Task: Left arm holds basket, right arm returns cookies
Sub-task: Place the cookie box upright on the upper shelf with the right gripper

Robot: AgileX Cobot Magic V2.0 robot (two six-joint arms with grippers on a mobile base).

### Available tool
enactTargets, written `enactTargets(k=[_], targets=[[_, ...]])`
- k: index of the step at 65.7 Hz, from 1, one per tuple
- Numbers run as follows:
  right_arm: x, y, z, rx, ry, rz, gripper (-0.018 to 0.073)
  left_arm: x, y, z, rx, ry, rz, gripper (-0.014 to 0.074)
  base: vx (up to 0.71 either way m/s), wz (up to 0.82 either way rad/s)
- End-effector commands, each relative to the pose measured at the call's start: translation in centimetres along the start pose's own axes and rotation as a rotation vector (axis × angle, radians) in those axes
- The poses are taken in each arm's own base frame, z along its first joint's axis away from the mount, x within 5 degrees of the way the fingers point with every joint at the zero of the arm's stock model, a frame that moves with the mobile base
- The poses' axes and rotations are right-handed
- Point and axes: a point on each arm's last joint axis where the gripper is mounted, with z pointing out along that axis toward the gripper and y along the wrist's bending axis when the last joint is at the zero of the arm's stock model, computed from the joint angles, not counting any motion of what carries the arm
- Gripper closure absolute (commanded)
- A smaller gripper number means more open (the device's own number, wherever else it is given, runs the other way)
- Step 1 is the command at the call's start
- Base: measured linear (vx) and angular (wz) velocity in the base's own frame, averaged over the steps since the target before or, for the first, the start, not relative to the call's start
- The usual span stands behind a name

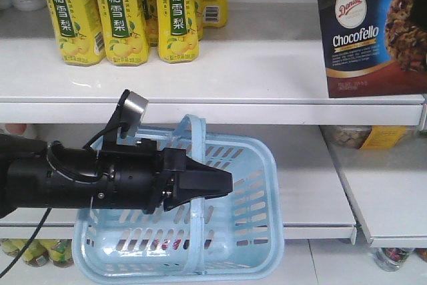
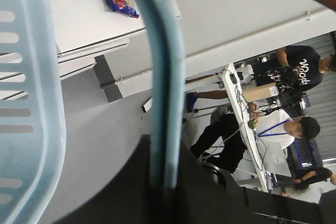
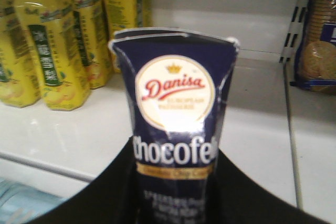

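White store shelves [image 1: 200,71] carry yellow bottles [image 1: 127,11]; in the front view the cookies [image 1: 377,35] stand tilted at the top shelf's right end, well right of the bottles, while the left gripper [image 1: 223,183] pinches a handle of the basket [image 1: 253,231] below. The left wrist view shows that handle [image 2: 164,77] running between closed jaws. The right wrist view shows the right gripper [image 3: 176,192] clamped around the carton's lower half, above the shelf; it should settle flat before release.

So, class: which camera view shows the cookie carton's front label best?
The right wrist view: the cookie carton fills the middle of the frame, logo facing the camera, though its sides look squeezed. The exterior front view shows it at the shelf's right edge, partly cut off. The left wrist view does not show it.
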Motion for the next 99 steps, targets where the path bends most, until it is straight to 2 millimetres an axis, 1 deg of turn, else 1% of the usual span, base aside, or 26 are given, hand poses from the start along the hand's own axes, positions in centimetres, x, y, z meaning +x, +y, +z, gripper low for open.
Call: enactTargets(k=[1,8,15,28,34,41,54,60,70,77,86,99], targets=[[-2.1,-0.2,1.0,0.051,-0.161,-0.020,0.0447,-0.8,-2.5,-0.5,0.115,-0.059,0.001,0.0599,0.00,0.00],[-2.0,-0.4,3.4,0.120,-0.158,0.019,0.0447,-0.8,-2.5,-0.5,0.115,-0.059,0.001,0.0599,0.00,0.00],[-1.4,-0.6,5.9,0.190,-0.121,0.064,0.0447,-0.8,-2.5,-0.5,0.115,-0.059,0.001,0.0599,0.00,0.00],[0.3,-0.4,10.4,0.254,-0.020,0.037,0.0447,-0.8,-2.5,-0.5,0.115,-0.059,0.001,0.0599,0.00,0.00],[1.2,-1.0,12.2,0.283,0.034,0.058,0.0447,-0.8,-2.5,-0.5,0.115,-0.059,0.001,0.0599,0.00,0.00],[2.0,-2.5,13.6,0.315,0.076,0.127,0.0447,-0.8,-2.5,-0.5,0.115,-0.059,0.001,0.0599,0.00,0.00],[3.1,-3.8,15.5,0.304,0.138,0.108,0.0445,-0.8,-2.5,-0.5,0.115,-0.059,0.001,0.0599,0.00,0.00],[3.7,-4.4,16.3,0.314,0.171,0.128,0.0443,-0.8,-2.5,-0.5,0.115,-0.059,0.001,0.0599,0.00,0.00],[4.1,-4.2,16.8,0.288,0.195,0.115,0.0433,-0.8,-2.5,-0.5,0.115,-0.059,0.001,0.0599,0.00,0.00],[4.1,-4.0,16.8,0.262,0.199,0.127,0.0403,-0.8,-2.5,-0.5,0.115,-0.059,0.001,0.0599,0.00,0.00],[4.1,-3.8,16.7,0.245,0.208,0.121,0.0311,-0.8,-2.5,-0.5,0.115,-0.059,0.001,0.0599,0.00,0.00],[4.3,-3.8,16.7,0.242,0.222,0.135,0.0119,-0.8,-2.5,-0.5,0.115,-0.059,0.001,0.0599,0.00,0.00]])
